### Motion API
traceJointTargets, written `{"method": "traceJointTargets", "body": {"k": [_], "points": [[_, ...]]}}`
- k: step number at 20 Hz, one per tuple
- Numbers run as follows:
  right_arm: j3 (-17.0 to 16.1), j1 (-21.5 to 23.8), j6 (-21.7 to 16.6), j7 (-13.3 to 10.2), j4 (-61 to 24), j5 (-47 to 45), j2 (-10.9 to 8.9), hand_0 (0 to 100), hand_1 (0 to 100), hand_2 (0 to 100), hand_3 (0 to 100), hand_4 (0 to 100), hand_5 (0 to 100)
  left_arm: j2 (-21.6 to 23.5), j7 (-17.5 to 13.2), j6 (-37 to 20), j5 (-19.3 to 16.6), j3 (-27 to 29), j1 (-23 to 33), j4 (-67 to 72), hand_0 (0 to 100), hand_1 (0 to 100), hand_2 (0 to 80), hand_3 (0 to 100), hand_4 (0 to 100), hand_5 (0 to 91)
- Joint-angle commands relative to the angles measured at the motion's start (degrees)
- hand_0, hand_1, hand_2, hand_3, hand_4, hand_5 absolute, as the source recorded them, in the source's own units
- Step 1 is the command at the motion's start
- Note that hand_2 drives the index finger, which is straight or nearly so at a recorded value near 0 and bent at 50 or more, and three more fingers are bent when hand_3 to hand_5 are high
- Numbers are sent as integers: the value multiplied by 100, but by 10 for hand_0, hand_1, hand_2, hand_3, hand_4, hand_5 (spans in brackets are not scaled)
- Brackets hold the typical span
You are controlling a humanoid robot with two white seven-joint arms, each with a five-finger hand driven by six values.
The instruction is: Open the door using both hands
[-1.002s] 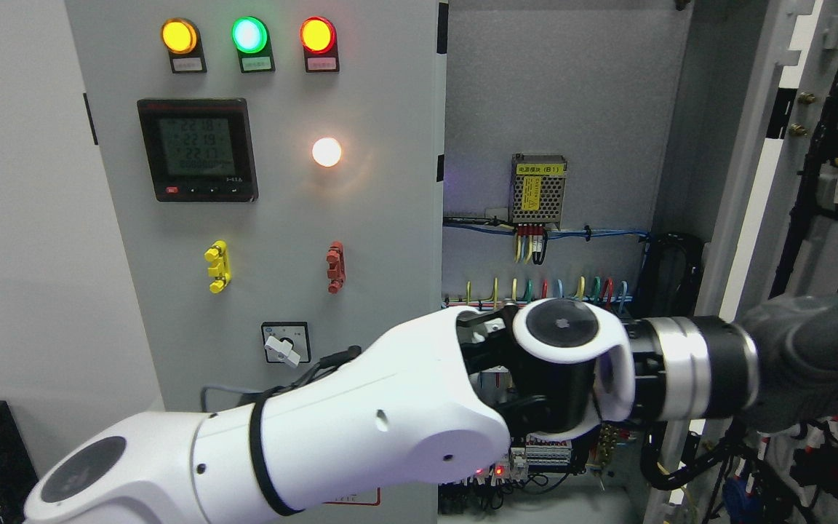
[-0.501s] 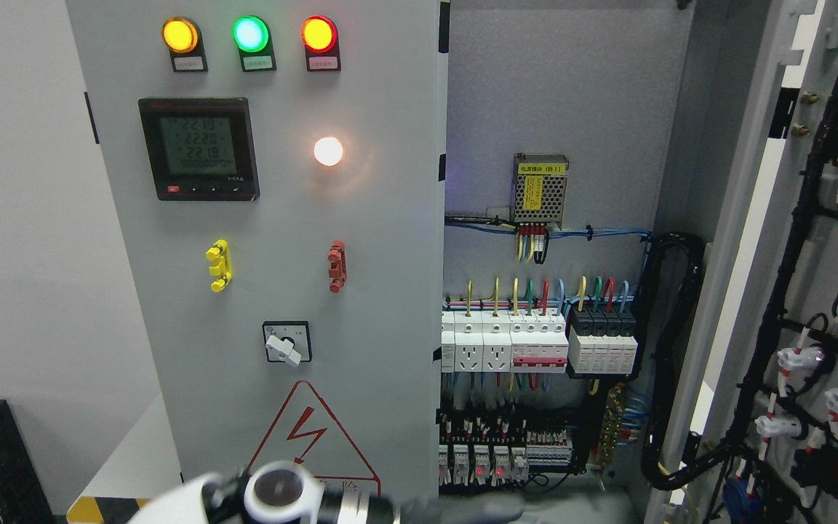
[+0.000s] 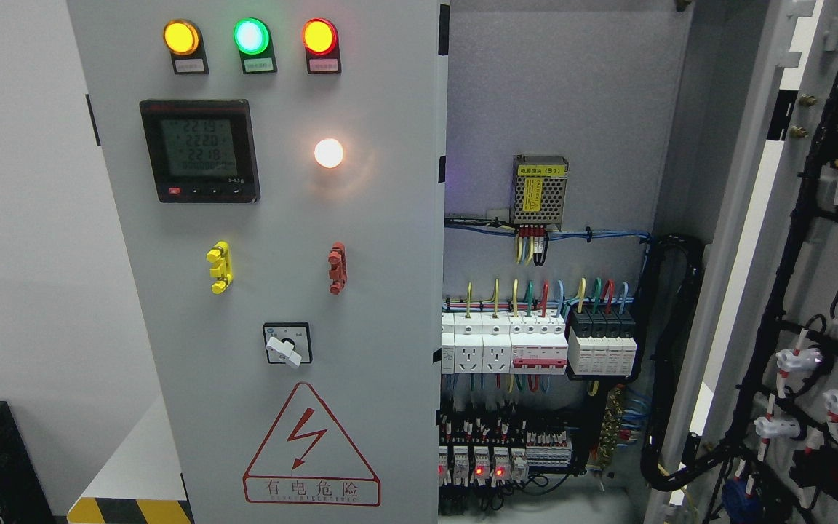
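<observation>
Grey cabinet's right door (image 3: 826,255) hangs wide open, breakers (image 3: 535,342) exposed, both hands out of sight, so job looks done.

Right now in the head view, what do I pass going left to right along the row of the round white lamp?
Meter display → white lamp → edge of the closed door → yellow-labelled power supply → open door with its black cable bundles. No robot hand shows.

right door (image 3: 812,291): cut off at right edge | meter (image 3: 199,150) digits: blurred
</observation>
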Motion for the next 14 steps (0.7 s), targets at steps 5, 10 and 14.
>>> {"method": "traceJointTargets", "body": {"k": [5,10,14], "points": [[-18,-5,-3,4,-1,97,-1,0,0,0,0,0,0,-2919,3166,1378,-335,1699,868,5338,0,0,0,0,0,0],[-18,4,6,4,-1,97,-1,0,0,0,0,0,0,-3281,3246,1812,-929,2688,877,4493,0,0,0,0,0,0],[-9,-5,6,4,-1,97,-1,0,0,0,0,0,0,-3502,3202,1812,-2977,4447,912,4502,0,0,0,0,0,0]]}}
